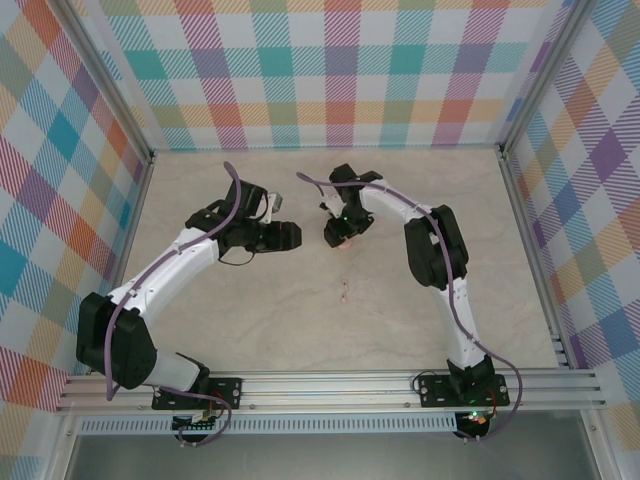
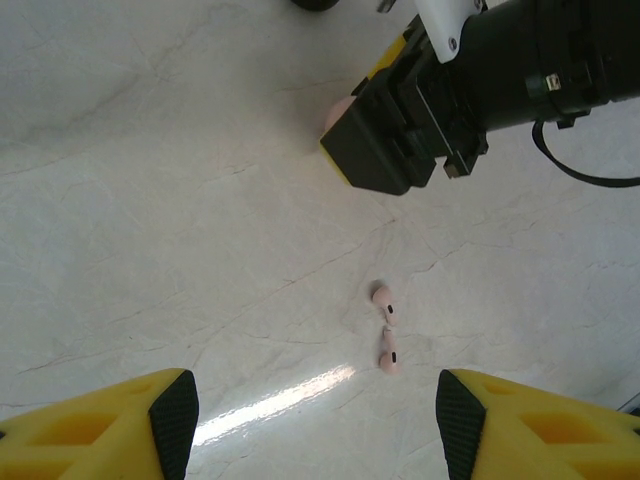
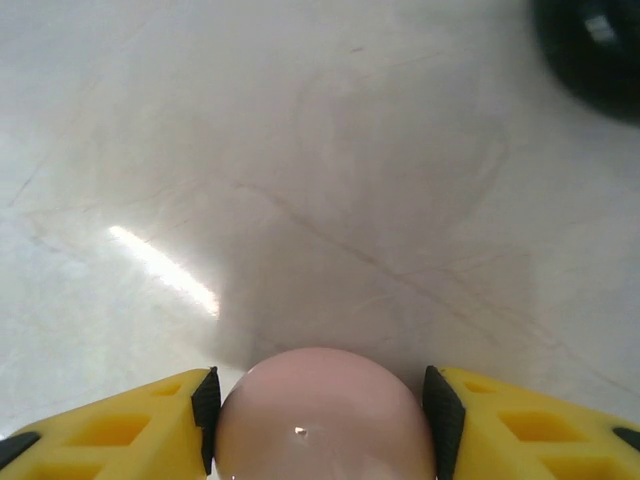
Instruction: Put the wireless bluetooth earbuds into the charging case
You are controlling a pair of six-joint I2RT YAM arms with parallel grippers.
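Right wrist: right pincer straddling round pink case; hold level; left pincer wide, empty, over two pink earbuds on desk; grip one across stem.

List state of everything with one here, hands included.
left hand: open, empty, above the table.
right hand: straddling the pink case; grip unclear.
pink case: looks closed, sitting on the table.
pink earbuds: two, loose on the table, outside the case.
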